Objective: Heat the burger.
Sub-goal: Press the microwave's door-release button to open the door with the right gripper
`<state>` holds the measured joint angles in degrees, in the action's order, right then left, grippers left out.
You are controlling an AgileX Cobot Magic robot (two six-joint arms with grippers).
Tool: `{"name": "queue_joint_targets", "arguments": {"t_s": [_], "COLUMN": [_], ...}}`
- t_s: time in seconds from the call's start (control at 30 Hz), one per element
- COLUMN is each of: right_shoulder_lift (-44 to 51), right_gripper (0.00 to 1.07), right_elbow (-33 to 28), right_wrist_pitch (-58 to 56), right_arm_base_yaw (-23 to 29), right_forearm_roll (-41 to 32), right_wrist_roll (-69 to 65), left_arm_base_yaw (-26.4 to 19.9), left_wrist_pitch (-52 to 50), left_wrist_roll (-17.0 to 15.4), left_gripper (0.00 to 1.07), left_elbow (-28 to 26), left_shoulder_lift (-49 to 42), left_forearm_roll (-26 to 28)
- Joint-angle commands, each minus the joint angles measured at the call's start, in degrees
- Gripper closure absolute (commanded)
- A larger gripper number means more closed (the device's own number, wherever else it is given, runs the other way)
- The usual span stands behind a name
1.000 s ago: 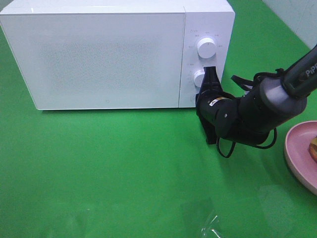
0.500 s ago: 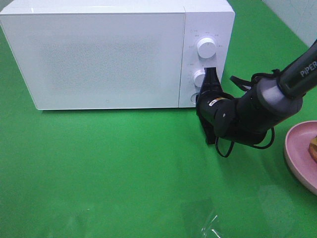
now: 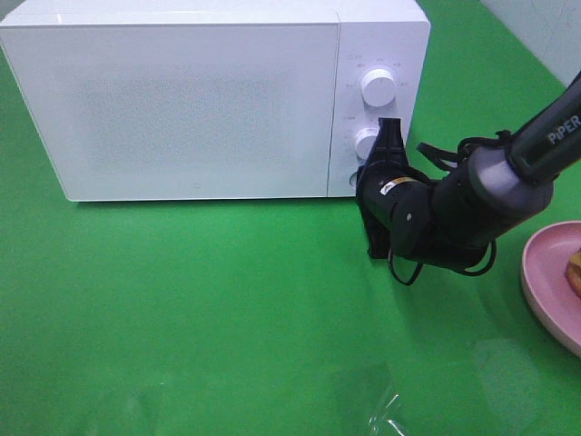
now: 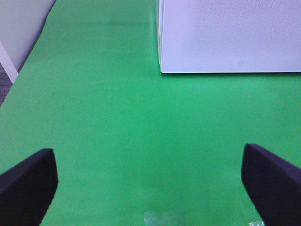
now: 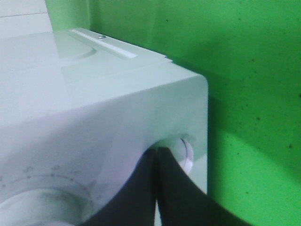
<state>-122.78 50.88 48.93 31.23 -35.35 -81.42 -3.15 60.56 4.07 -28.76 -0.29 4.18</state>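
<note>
- Nearest the high camera: the green desk (image 3: 227, 309) is lying bare of task items, with a glossy transparent patch showing at its front edge.
- Left claw (image 4: 150, 184): it is hovering over the desk in front of the microwave's left front corner. Its two pads are standing wide apart and gripping nothing. It is not appearing in the high view.
- Pink plate (image 3: 536, 291): it is sitting at the right border of the high view, well apart from the microwave.
- Burger (image 3: 575, 272): it is resting on that plate, with only a sliver showing at the picture's edge, so its layers are too cropped to make out. It is not yet inside the oven.
- Right claw (image 5: 157, 157): its fingers are pinched together with nothing between them. The joined tips are pointing at the control panel just beside the round release button (image 5: 186, 153), below the lower knob (image 3: 366, 143). Whether they are touching the button is hard to tell.
- Microwave (image 3: 191, 100): it is standing at the back of the desk with its door (image 3: 182, 109) closed.
- Step in hand, as judged: the right claw is going for the door release, an early stage of the task.
- Handling note: the closed tips should be centring on the button and pushing straight in, keeping off the knob above. Sliding sideways is risking a missed press or a turned dial. Afterwards the arm should be backing away so the door is swinging free, with the left claw keeping clear of its arc.
</note>
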Motion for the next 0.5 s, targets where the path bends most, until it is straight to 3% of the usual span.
{"name": "queue_joint_targets", "arguments": {"t_s": [0.03,0.5], "right_shoulder_lift": [1.1,-1.3], "right_gripper": [1.07,1.07], "right_elbow": [1.9,5.1], "right_wrist_pitch": [9.9,13.9], "right_arm_base_yaw": [-1.0,-1.0], "right_forearm_roll": [-0.1,-1.0], "right_wrist_roll": [0.2,0.9], "left_arm_base_yaw": [0.4,0.4], "left_wrist_pitch": [-0.8,-0.8], "left_wrist_roll": [-0.3,-0.3], "left_gripper": [0.08,0.08], "left_elbow": [0.2,0.2], "left_shoulder_lift": [-1.3,-1.3], "left_forearm_roll": [0.2,0.2]}}
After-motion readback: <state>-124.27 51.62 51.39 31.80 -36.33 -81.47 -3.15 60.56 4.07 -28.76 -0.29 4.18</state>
